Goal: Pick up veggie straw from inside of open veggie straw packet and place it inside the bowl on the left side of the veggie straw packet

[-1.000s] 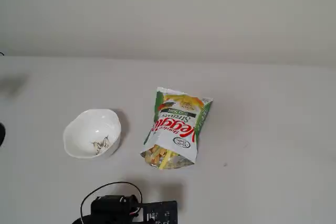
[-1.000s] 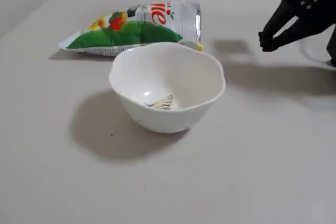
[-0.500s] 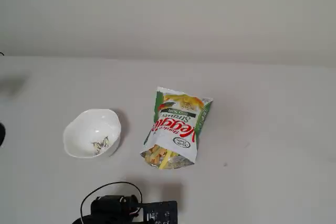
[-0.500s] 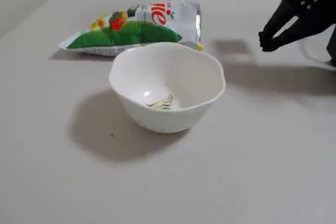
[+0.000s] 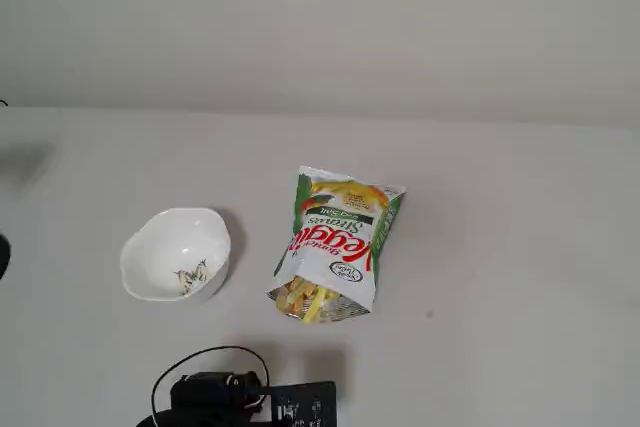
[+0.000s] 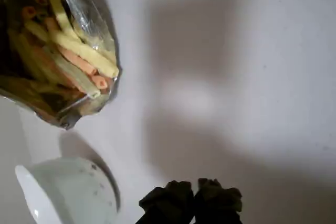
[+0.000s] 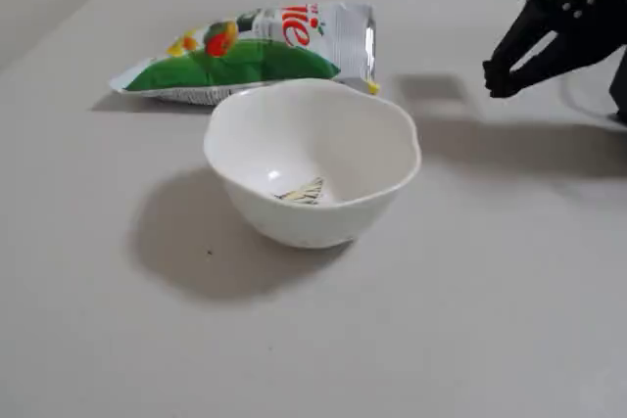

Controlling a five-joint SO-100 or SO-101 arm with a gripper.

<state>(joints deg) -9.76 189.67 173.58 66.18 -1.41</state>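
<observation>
Veggie straw (image 6: 84, 52): bright yellow, lying in the open mouth of the packet (image 5: 338, 245) among orange and pale straws, seen clearly only in the wrist view. Claw (image 7: 500, 77): fingertips pressed together, nothing between them, held above the table (image 7: 470, 271), well apart from the packet mouth. In the wrist view the claw (image 6: 191, 192) shows as two dark tips touching at the bottom edge. Bowl (image 5: 176, 254): white, just beside the packet, to its left in a fixed view; a small dark drawing shows inside. Part of the claw appears at the bottom edge there.
</observation>
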